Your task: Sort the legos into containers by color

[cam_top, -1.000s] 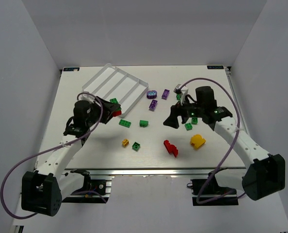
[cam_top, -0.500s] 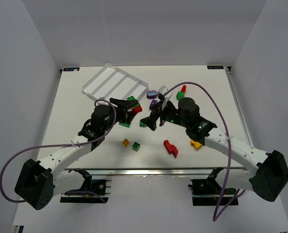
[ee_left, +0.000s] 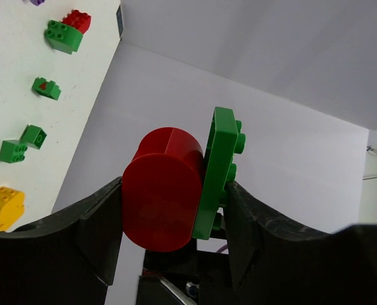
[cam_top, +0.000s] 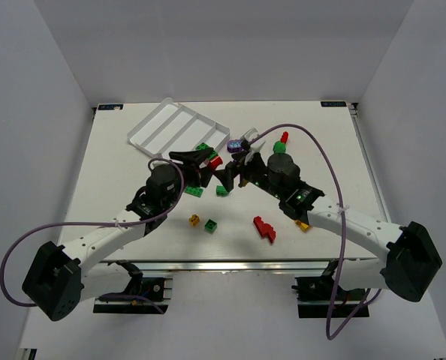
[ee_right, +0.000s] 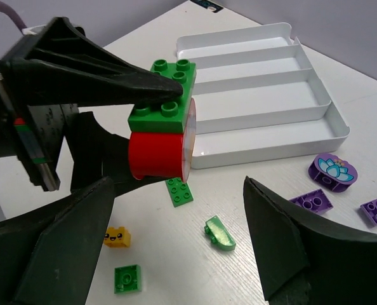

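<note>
Left hand point(cam_top: 204, 160), clamping a red brick point(ee_left: 160, 197) stuck to a green plate point(ee_left: 221, 165), has swung in to meet the wide-open right hand point(cam_top: 233, 172), probably to split them.

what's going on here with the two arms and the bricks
The left arm has its jaws clamped on a rounded red brick with a green brick stuck to it, held up above the table. The right arm faces that pair with jaws wide open, not touching it. Loose bricks lie on the table, and none shows in the white tray.
</note>
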